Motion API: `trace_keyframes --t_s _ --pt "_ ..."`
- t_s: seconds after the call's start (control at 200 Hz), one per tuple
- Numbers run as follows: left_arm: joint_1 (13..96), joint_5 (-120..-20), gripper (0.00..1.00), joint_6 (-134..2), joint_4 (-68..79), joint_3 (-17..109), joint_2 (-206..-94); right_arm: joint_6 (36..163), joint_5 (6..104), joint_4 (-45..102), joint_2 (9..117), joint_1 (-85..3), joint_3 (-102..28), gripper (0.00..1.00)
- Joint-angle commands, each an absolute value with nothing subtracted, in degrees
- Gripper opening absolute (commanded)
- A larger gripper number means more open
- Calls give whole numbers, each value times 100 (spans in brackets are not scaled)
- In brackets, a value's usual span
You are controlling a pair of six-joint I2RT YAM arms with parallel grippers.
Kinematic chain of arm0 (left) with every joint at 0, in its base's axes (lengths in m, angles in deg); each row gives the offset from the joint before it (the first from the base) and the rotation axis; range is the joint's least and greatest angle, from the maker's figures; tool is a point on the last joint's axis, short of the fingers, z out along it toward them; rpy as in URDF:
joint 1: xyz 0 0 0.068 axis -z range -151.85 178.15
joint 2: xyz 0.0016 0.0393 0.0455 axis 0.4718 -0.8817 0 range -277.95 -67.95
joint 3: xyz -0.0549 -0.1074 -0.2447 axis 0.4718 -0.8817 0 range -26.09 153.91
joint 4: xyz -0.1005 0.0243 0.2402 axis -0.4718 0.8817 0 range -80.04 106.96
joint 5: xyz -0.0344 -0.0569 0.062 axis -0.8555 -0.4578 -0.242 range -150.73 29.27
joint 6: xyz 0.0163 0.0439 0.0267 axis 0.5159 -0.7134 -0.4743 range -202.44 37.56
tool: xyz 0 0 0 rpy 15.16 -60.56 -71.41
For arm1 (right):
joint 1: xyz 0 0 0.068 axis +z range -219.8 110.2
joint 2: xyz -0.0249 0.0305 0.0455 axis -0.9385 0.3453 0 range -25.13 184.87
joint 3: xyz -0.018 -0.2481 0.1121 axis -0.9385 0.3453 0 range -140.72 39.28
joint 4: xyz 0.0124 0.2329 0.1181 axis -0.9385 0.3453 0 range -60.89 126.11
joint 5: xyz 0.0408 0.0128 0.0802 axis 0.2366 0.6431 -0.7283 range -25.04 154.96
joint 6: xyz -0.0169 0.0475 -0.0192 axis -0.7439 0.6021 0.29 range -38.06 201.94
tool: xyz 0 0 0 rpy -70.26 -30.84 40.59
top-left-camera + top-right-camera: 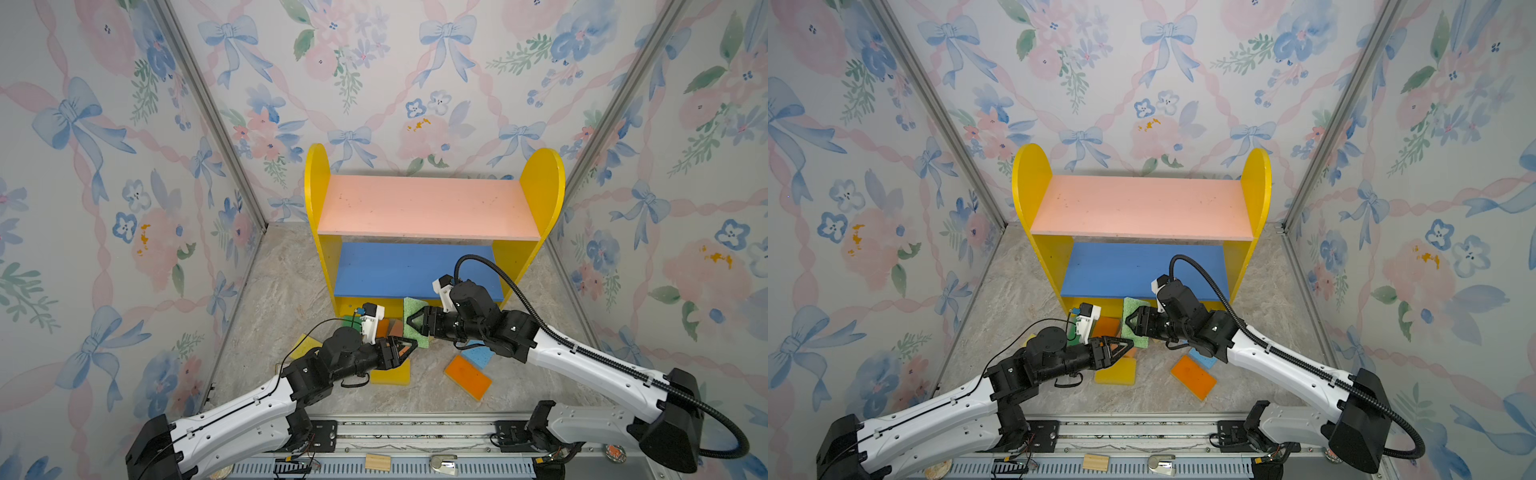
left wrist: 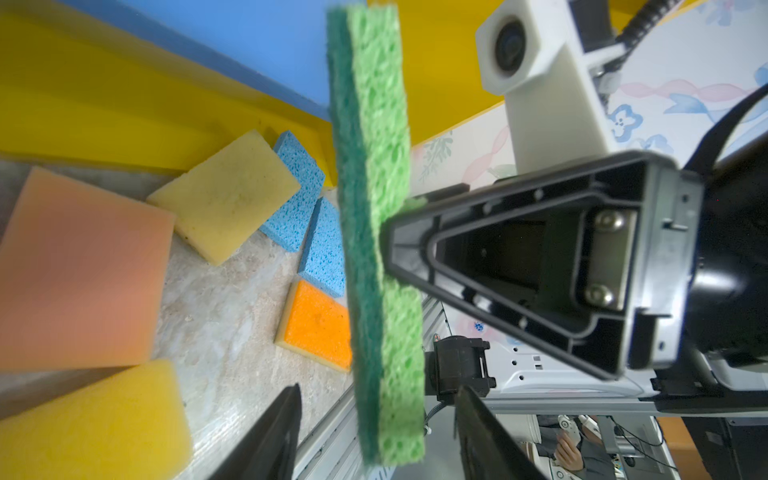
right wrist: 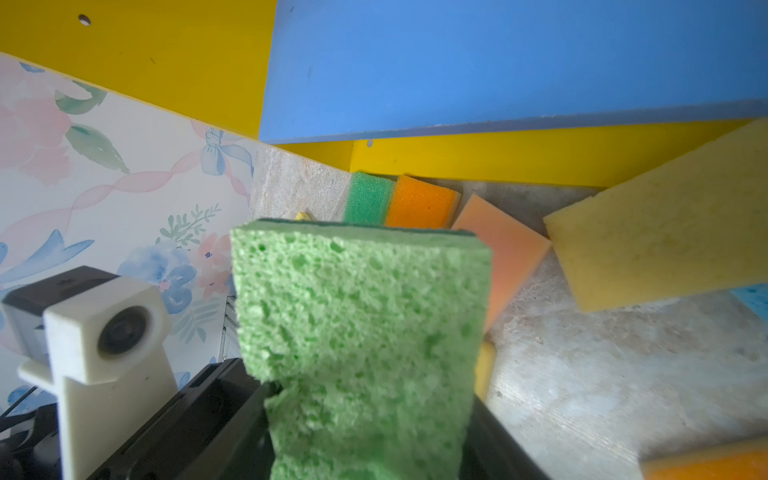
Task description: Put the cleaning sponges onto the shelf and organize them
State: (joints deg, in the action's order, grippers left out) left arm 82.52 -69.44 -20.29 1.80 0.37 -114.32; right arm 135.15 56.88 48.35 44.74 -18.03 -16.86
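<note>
My right gripper [image 1: 411, 322] is shut on a green sponge [image 1: 416, 318] and holds it on edge in the air before the shelf's blue lower board [image 1: 399, 270]. The pink upper board [image 1: 428, 208] is bare. My left gripper [image 2: 380, 436] stands open around the sponge's [image 2: 374, 208] free end, with a gap on each side. On the floor lie other sponges: peach [image 2: 79, 270], pale yellow [image 2: 224, 199], two blue [image 2: 324, 249], orange [image 2: 320, 324] and yellow [image 2: 95, 424]. In the right wrist view a small green one [image 3: 368, 197] and an orange one [image 3: 422, 203] sit by the shelf foot.
Flowered walls close in on both sides and behind the shelf's yellow side panels [image 1: 318, 178]. A metal rail [image 1: 415, 432] runs along the front, with a small wooden block [image 1: 377, 462] and a metal part [image 1: 444, 463] on it. The left arm [image 1: 249, 411] hides part of the sponge pile.
</note>
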Motion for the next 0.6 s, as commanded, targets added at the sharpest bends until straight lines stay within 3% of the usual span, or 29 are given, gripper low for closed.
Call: trace_keyframes --t_s 0.0,0.27,0.36,0.53,0.595 --pt "8268 -6807 51 -2073 -285 37 -11491 13591 5773 4766 4361 -1729 -1793 65" --pt "8178 -6781 9 -2057 -344 -33 -11448 13588 5736 4703 4287 -1713 -1750 69" --pt "8075 -6841 4 -2026 -368 -77 -11379 13526 5706 4675 4224 -1716 -1738 74" --pt "7790 -7063 3 -2035 -297 -171 -11080 13310 5461 4818 3830 -2029 -1678 99" --pt "7597 -7205 3 -1986 -307 -254 -10887 13178 5225 4797 3621 -2172 -1600 98"
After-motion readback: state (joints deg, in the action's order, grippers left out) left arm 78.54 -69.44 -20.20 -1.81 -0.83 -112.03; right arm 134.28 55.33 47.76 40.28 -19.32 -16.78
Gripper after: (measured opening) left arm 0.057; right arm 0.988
